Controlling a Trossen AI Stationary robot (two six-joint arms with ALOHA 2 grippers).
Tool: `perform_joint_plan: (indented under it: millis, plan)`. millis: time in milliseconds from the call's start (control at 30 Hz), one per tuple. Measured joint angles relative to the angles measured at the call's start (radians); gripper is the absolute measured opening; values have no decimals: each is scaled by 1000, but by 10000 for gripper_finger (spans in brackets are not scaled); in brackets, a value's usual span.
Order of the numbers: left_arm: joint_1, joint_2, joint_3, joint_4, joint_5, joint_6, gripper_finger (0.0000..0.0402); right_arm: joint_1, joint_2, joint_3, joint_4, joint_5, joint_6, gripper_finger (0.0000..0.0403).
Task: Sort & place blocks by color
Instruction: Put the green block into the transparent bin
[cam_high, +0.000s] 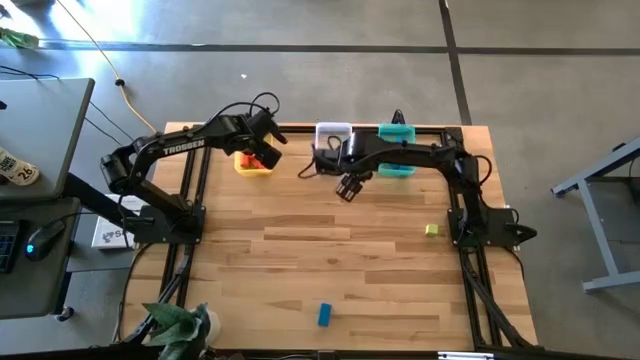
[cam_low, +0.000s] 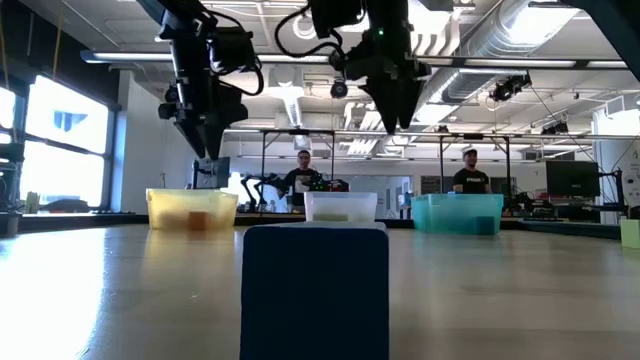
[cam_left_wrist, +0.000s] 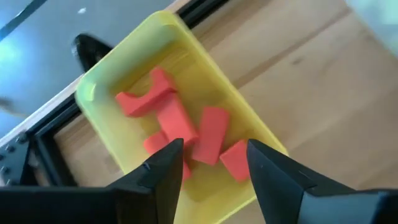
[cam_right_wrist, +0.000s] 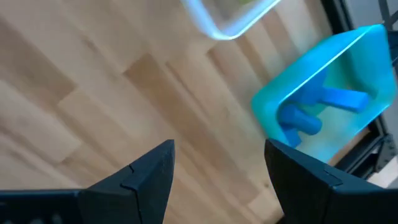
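Observation:
My left gripper (cam_high: 268, 150) (cam_left_wrist: 209, 155) hangs open above the yellow bin (cam_high: 252, 163) (cam_left_wrist: 180, 93), which holds several red-orange blocks (cam_left_wrist: 180, 127). My right gripper (cam_high: 347, 190) (cam_right_wrist: 217, 165) is open and empty above bare wood, just near of the clear bin (cam_high: 333, 135) (cam_right_wrist: 230, 18) and the teal bin (cam_high: 397, 150) (cam_right_wrist: 323, 99), where blue blocks (cam_right_wrist: 314, 109) lie. A blue block (cam_high: 324, 314) (cam_low: 313, 290) rests on the table near the near edge. A yellow-green block (cam_high: 431, 230) (cam_low: 630, 232) sits on the table's right side.
The three bins stand in a row along the far edge (cam_low: 192, 210) (cam_low: 340, 207) (cam_low: 457, 213). Black frame rails run along the table's left and right sides (cam_high: 190, 230) (cam_high: 460, 210). A plant (cam_high: 180, 325) sits at the near left corner. People stand in the room beyond (cam_low: 303, 172).

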Motion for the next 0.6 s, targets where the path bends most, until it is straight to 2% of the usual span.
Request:
perform_joint_plan:
  millis: [333,600]
  plan:
    - [-41,-30,0,68,140,117,165,131,0,0,0,10,148,236]
    - [-90,-41,0,118,212,172,165,210,0,-1,1,11,360,236]
